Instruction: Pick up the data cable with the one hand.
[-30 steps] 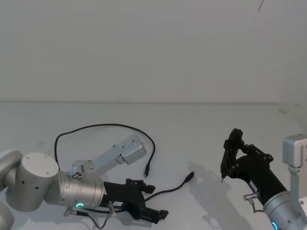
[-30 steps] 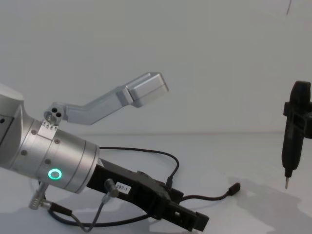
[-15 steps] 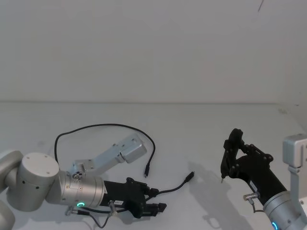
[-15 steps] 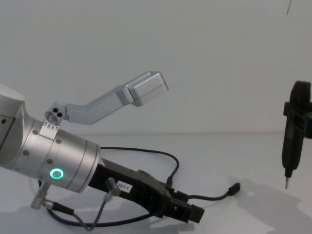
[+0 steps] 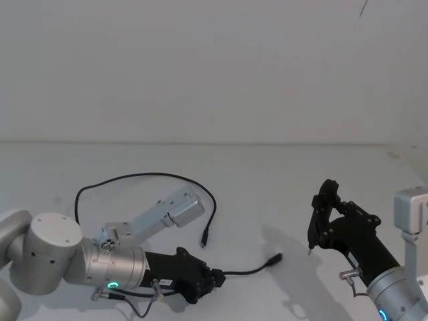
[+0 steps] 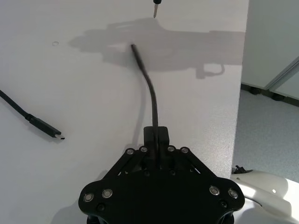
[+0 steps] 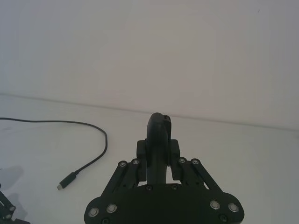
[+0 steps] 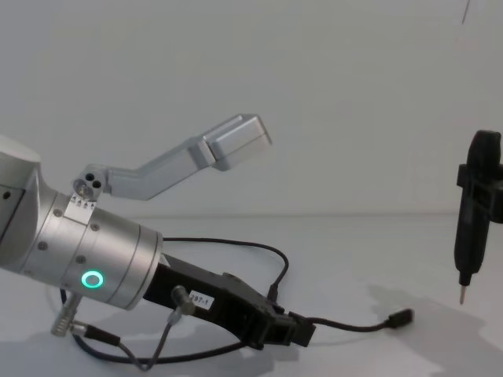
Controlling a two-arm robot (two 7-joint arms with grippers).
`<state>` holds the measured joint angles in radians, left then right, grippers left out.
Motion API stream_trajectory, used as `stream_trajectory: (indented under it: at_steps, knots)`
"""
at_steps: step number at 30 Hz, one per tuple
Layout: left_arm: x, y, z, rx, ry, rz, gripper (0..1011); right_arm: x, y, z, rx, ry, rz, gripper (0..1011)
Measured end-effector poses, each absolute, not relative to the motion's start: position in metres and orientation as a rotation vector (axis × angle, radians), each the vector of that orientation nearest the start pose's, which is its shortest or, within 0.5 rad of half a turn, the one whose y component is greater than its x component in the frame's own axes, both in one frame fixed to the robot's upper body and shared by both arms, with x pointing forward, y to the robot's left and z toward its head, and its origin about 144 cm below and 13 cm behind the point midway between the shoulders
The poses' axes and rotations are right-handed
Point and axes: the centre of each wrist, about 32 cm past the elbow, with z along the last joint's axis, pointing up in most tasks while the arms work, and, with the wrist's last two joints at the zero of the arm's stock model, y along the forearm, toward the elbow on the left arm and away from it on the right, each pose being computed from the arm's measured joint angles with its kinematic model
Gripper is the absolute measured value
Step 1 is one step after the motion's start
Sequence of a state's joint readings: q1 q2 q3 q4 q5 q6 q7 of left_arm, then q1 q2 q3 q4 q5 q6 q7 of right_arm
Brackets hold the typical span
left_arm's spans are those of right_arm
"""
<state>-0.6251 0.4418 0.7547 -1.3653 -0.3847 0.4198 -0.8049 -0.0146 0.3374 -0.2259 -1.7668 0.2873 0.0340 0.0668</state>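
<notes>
Low over the white tabletop (image 5: 281,180) on the robot's left, a fat silver cylinder (image 8: 94,251) with a green ring light (image 8: 93,279) ends in the left claw (image 5: 212,279), pressed together and pinching the black data cable (image 5: 134,177) some way back from one plug (image 5: 274,258); the rest loops behind the arm. Well to the right, the right claw (image 5: 309,249) points about level, its jaws part shut around a black screwdriver. Digits on the left claw's small white label (image 8: 198,299) are too small to read surely.
</notes>
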Motion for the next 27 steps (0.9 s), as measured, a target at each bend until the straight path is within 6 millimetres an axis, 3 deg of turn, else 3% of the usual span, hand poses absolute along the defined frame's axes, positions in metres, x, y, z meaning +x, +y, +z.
stream_trajectory:
  at_steps: [3,15,27]
  knots:
    - [0.568,0.186,1.231,0.488,0.106,0.29,44,0.443,-0.237,1.189,0.026,-0.075,-1.229,279]
    - [0.568,0.186,1.232,0.481,0.085,0.279,44,0.444,-0.238,1.192,0.037,-0.076,-1.23,279]
    - [0.571,0.188,1.243,0.458,0.001,0.188,44,0.448,-0.243,1.225,0.12,-0.065,-1.191,279]
